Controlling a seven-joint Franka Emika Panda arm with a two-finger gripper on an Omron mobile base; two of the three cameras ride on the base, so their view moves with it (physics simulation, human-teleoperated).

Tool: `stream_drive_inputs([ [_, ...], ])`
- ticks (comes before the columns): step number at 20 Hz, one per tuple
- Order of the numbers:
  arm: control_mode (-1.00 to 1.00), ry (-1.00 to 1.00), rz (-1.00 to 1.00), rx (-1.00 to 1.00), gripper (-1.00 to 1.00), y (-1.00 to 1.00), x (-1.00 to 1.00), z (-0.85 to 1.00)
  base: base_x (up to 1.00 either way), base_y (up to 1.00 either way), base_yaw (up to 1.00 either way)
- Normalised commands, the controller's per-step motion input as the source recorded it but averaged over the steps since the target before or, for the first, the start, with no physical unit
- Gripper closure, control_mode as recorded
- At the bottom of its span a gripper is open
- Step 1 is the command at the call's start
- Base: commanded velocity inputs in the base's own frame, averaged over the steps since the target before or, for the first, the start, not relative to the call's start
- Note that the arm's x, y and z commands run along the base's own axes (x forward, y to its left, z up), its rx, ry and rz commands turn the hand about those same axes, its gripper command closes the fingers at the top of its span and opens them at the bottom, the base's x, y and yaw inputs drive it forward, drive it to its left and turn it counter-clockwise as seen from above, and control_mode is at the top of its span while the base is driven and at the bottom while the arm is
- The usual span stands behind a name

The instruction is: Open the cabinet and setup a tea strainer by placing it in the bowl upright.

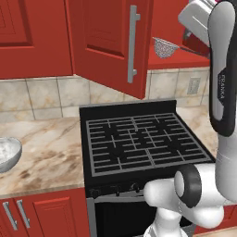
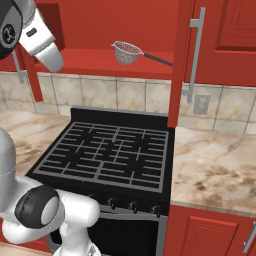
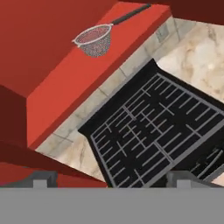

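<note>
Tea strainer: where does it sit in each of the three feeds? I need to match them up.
Left base view: tea strainer upper right, on the open cabinet's shelf, beside the arm.
Right base view: upper centre, on the same shelf, handle pointing right.
Hand view: top centre-left, on the tilted shelf edge.
Shared landmark: the black stove grate directly below it.

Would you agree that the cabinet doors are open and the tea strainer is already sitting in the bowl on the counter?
Not quite. The doors are open, but the tea strainer sits on the cabinet shelf above the stove, as the right base view shows. The bowl on the counter holds no strainer.
</note>
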Motion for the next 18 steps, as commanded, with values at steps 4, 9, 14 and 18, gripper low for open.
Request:
stream_drive_inputs([
  [4,-1.0,0.14,0.14,0.5,-1.0,-0.04,0.55,-0.62,0.0,0.0,0.0],
  [9,-1.0,0.13,0.23,0.43,-1.0,0.19,0.66,-0.72,0.0,0.0,0.0],
  [14,-1.0,0.14,0.24,0.29,-1.0,0.19,0.77,-0.24,0.0,0.0,0.0],
  [18,-1.0,0.08,0.22,0.22,-1.0,0.07,0.53,-0.03,0.0,0.0,0.0],
])
